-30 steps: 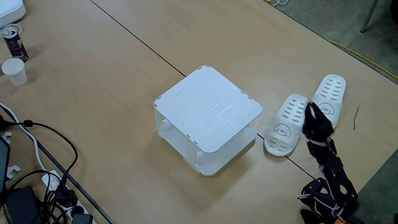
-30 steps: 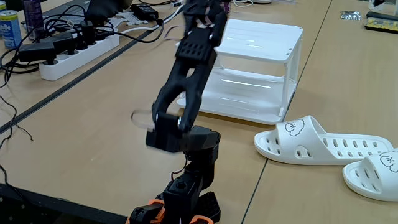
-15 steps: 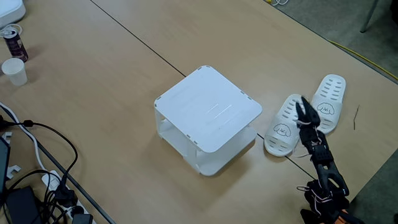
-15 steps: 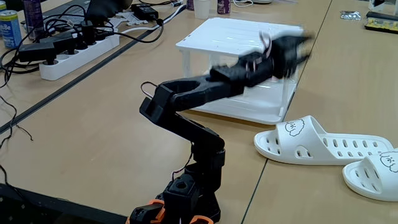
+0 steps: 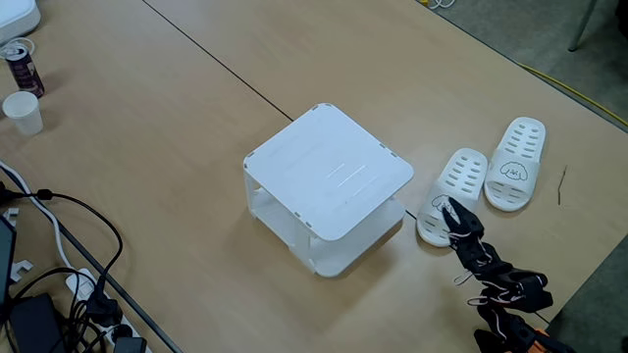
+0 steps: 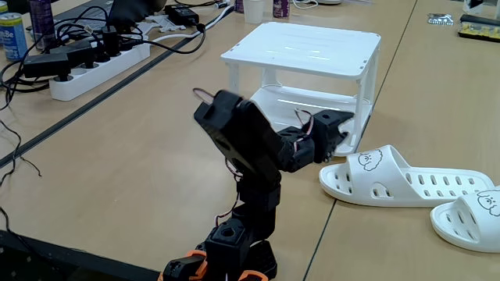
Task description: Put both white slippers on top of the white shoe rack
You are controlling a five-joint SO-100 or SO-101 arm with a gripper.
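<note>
The white shoe rack [image 5: 329, 176] stands mid-table with a bare flat top; the side fixed view shows it too [image 6: 312, 45]. Both white slippers lie side by side on the table to its right in the high fixed view, one nearer the rack [image 5: 458, 186] and one farther [image 5: 513, 163]. In the side view they are low on the right [image 6: 394, 178] [image 6: 473, 217]. My black gripper [image 5: 448, 209] is low over the toe end of the nearer slipper, between it and the rack. Seen from the side, the gripper [image 6: 344, 131] looks slightly open and holds nothing.
A paper cup [image 5: 22, 111] and a can [image 5: 22, 67] sit at the far left. Cables [image 5: 59, 284] and a power strip [image 6: 94, 58] crowd that side. The table edge [image 5: 589, 284] runs close behind my base.
My arm swung from upright down toward the table. The gripper dropped from above the two slippers to the toe end of the nearer one. Slippers and rack have not moved.
</note>
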